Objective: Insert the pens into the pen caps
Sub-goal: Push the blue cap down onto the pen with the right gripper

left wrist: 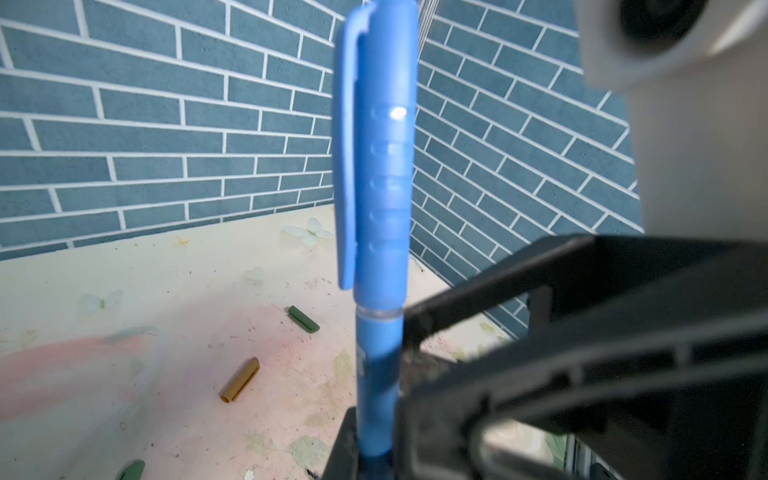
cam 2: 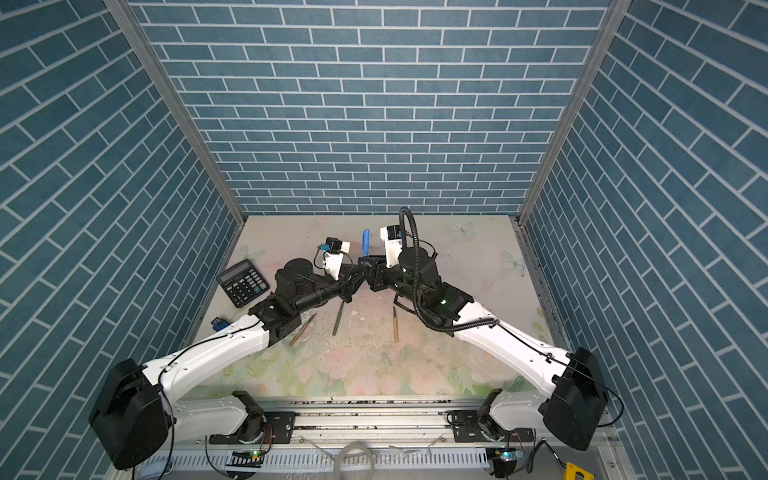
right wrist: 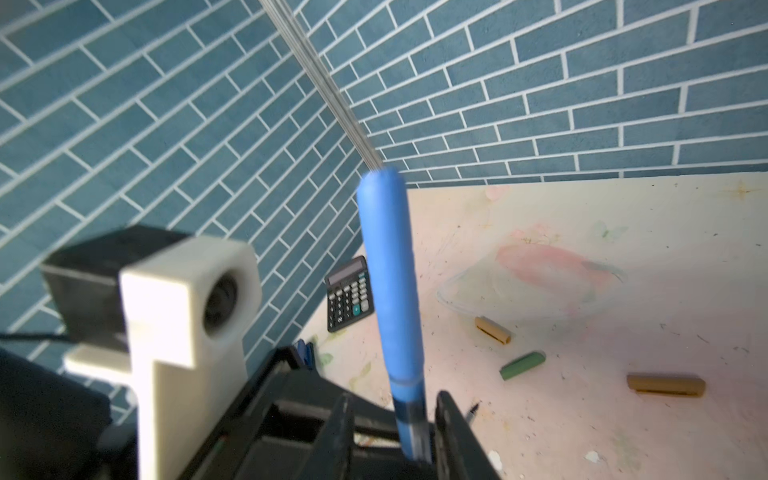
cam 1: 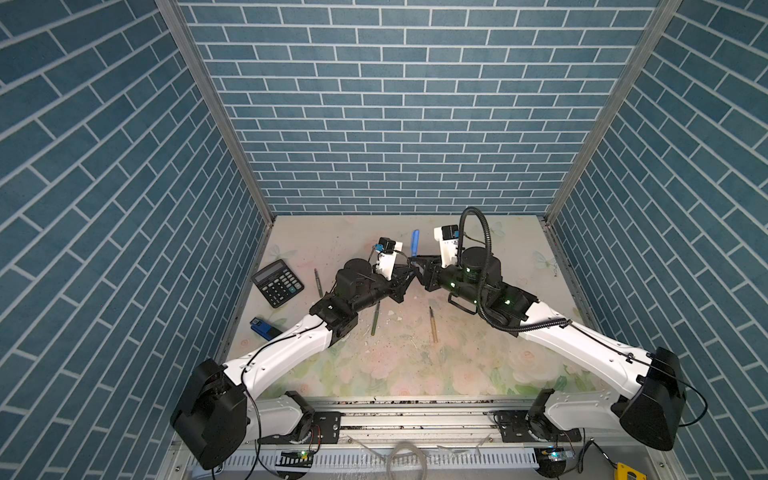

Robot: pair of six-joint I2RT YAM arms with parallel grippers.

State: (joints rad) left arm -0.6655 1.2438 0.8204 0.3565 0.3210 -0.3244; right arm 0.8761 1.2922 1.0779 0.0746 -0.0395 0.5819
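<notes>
- In both top views we see the blue pen (cam 1: 414, 243) (cam 2: 365, 243) standing upright, capped end up, above the middle of the table (cam 1: 498, 365). The left gripper (cam 1: 406, 275) and the right gripper (cam 1: 420, 261) meet at its lower end. We cannot tell their fingers' state from up here.
- In the same views a green pen (cam 1: 375, 318) and a tan pen (cam 1: 433, 326) lie flat on the table. A calculator (cam 1: 277, 283) sits near the left edge.
- In the left wrist view we see the left gripper's fingers (left wrist: 343, 449) clamped on the blue pen's lower barrel, with the blue cap (left wrist: 384, 166) seated above. A dark green cap (left wrist: 304, 319) and a tan cap (left wrist: 240, 380) lie apart on the table.
- In the right wrist view we see the right gripper's fingers (right wrist: 451, 419) standing apart on either side of the barrel, with a gap on one side. A green cap (right wrist: 523, 365) lies on the table nearby.
</notes>
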